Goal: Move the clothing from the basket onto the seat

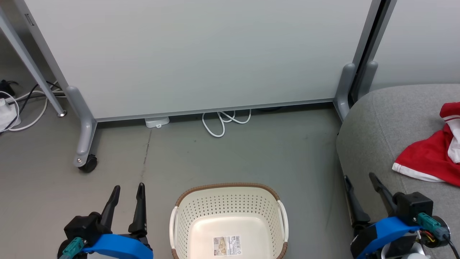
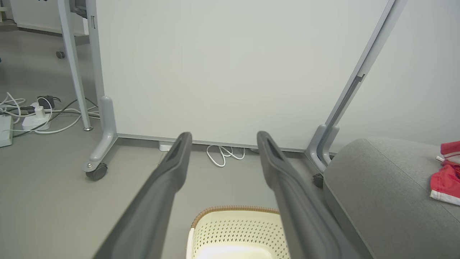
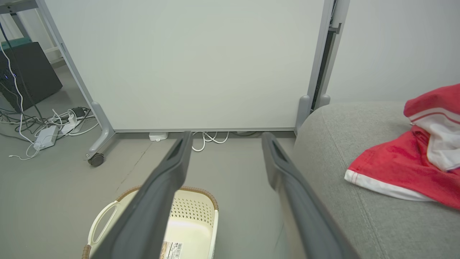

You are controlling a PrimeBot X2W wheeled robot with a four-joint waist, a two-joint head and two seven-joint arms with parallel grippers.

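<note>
Red clothing (image 1: pixel 427 158) lies on the grey seat (image 1: pixel 377 122) in the head view, and the cream basket (image 1: pixel 230 201) sits on the floor (image 1: pixel 251 154) beside it. The left claw (image 1: pixel 129 186) and right claw (image 1: pixel 359 176) are wide open, holding nothing. Left wrist view: fingers (image 2: pixel 161 194) spread above the basket. Right wrist view: fingers spread, clothing resting on the seat.

clothing (image 1: pixel 429 158): red, white trim, crumpled on seat | seat (image 1: pixel 373 136): grey | basket (image 1: pixel 230 216): cream, on floor beside seat

Clothing (image 1: pixel 429 158) on seat (image 1: pixel 373 133); basket (image 1: pixel 230 205) left of seat.
</note>
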